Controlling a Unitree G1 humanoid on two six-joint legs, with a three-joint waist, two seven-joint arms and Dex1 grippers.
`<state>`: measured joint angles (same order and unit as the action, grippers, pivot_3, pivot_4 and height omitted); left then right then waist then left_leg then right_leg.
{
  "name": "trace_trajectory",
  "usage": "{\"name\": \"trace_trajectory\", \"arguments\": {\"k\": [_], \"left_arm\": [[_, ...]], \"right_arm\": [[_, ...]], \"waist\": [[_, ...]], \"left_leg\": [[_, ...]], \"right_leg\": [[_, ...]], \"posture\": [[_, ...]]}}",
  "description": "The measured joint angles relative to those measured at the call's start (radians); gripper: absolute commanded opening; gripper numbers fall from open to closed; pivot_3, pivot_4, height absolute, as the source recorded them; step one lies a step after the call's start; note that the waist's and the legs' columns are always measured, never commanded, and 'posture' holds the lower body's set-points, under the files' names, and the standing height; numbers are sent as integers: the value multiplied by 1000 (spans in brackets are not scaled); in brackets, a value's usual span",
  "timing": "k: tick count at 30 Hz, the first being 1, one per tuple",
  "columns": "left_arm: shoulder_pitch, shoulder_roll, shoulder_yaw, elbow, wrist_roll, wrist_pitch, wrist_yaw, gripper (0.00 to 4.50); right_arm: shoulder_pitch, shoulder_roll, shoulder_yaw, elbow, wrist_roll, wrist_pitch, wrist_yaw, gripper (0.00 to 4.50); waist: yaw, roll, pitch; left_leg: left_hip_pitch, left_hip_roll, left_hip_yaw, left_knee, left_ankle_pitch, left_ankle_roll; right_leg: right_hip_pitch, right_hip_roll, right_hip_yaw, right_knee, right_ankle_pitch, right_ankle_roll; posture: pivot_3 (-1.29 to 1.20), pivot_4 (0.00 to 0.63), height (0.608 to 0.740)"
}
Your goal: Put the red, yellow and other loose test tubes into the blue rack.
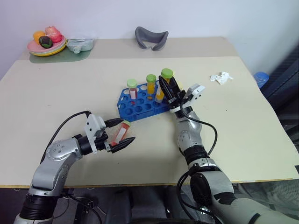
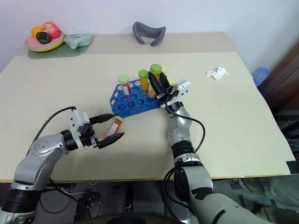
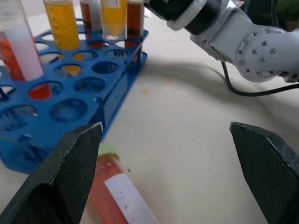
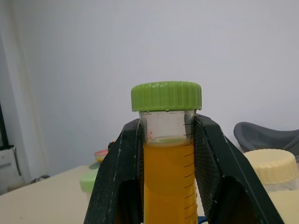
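Jaws, your right gripper (image 4: 166, 154): clamped on yellow tube (image 4: 167, 172), green-capped, over blue rack (image 1: 140, 105). Left gripper (image 3: 163, 154): wide, straddling red tube (image 3: 117, 196) lying at rack's 7 o'clock; wrist view shows its white label.

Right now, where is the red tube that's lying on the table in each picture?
Left eye view: the red tube lies left of centre, between the open fingers of the left gripper.
Right eye view: again left of centre, nearer the table's front edge.
Left wrist view: close up, beside one black finger.
Shared landmark: the blue rack, just past the tube's green cap.
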<state>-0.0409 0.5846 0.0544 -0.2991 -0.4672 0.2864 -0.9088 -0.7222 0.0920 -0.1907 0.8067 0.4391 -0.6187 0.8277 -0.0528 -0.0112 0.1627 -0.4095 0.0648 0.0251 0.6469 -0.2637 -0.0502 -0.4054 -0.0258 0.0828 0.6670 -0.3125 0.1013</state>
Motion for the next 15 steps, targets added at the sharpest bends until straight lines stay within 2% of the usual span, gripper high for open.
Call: {"name": "trace_trajectory", "arguments": {"k": [15], "left_arm": [[17, 1, 1, -12, 0, 10, 17, 4500]], "right_arm": [[10, 19, -16, 75, 5, -58, 54, 891]], "waist": [[-17, 0, 0]], "left_leg": [[1, 0, 0, 0, 0, -1]], "right_leg": [[1, 0, 0, 1, 0, 0]], "posture": [[0, 150, 740]]}}
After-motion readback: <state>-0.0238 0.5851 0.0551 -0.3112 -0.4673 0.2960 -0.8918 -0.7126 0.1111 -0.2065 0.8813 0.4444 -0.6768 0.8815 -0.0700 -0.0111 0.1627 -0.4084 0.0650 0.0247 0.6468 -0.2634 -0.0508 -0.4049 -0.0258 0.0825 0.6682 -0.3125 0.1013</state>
